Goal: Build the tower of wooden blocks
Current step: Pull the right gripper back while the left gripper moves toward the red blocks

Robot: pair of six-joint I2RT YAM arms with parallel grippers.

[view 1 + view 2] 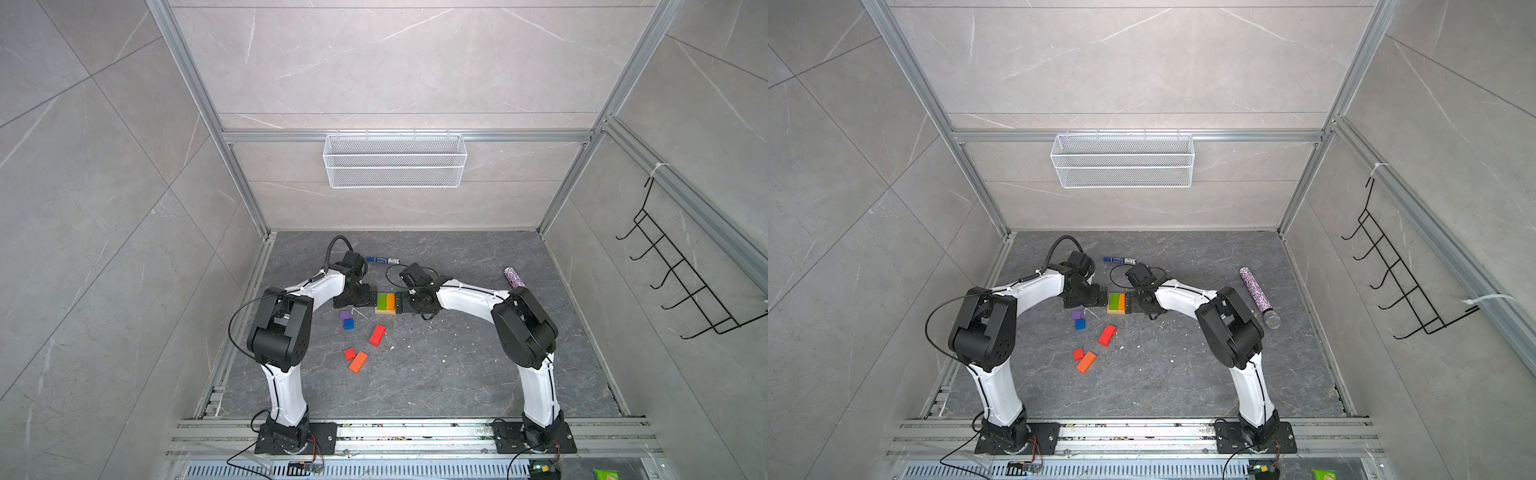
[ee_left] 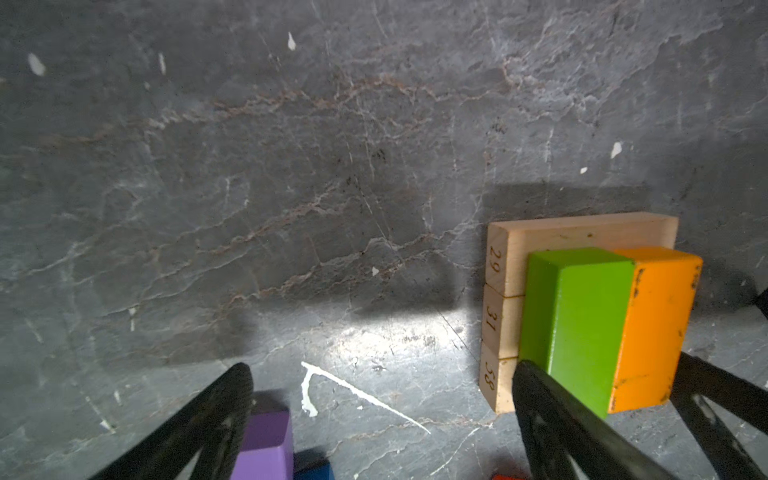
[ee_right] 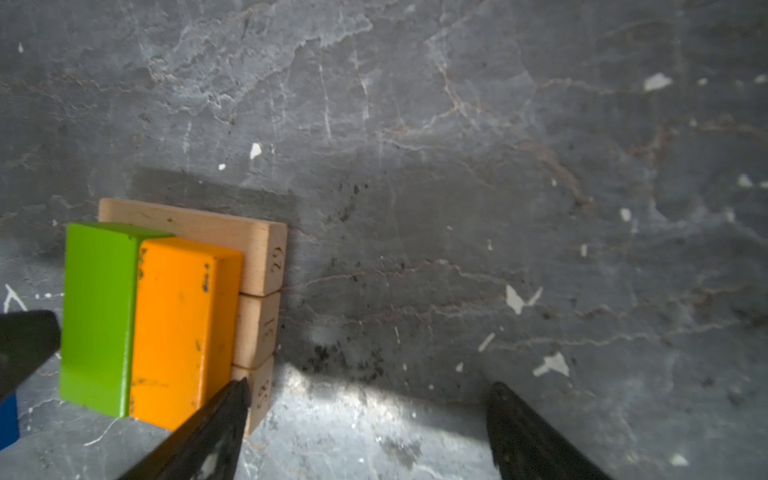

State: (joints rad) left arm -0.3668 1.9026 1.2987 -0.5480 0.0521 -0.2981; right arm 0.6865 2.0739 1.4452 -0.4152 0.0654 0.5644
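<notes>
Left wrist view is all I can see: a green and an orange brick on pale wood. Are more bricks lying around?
Observer: Yes. In both top views a red oblong, a small red cube and a second orange oblong lie loose on the floor.
Operator: Is the other claw holding anything?
Observer: No. The right wrist view shows the right gripper open and empty beside the orange brick.
Operator: Anything that isn't a brick?
Observer: A blue marker pen and a glittery microphone lie on the floor too.
</notes>
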